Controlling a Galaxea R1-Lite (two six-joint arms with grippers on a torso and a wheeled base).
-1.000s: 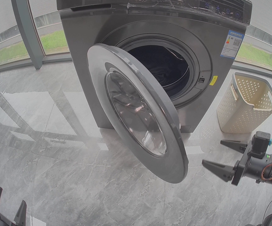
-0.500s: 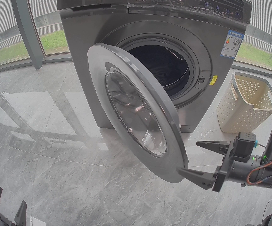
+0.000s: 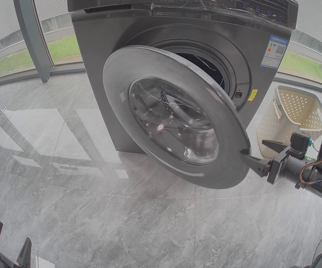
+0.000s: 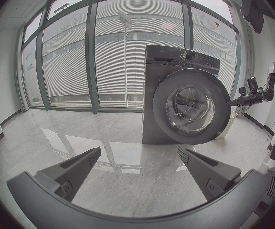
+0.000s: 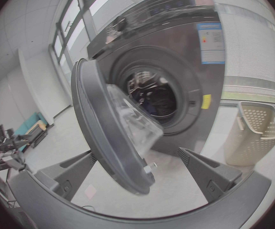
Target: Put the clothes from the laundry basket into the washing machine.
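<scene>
While the door (image 3: 176,116) of the washing machine (image 3: 94,56) stands partly open, the right hand (image 3: 253,148), fingers spread, sits at its rim (image 5: 86,112). Dark clothes (image 5: 158,104) lie inside the drum (image 5: 137,83). The laundry basket (image 3: 293,131) stands on the floor (image 3: 75,205) beside the machine. The left hand (image 3: 13,232) hangs open, low.

brushed-metal washing machine (image 3: 94,75), perforated plastic laundry basket (image 3: 280,138)

- Washer (image 3: 94,75): grey front-loader on the floor; round, glass-windowed door (image 3: 176,116) partly open, hinged on the left.
- Clothes (image 5: 159,103): dark, inside the drum.
- Basket (image 3: 280,134): cream, perforated, upright on the floor near washer's right front corner.
</scene>
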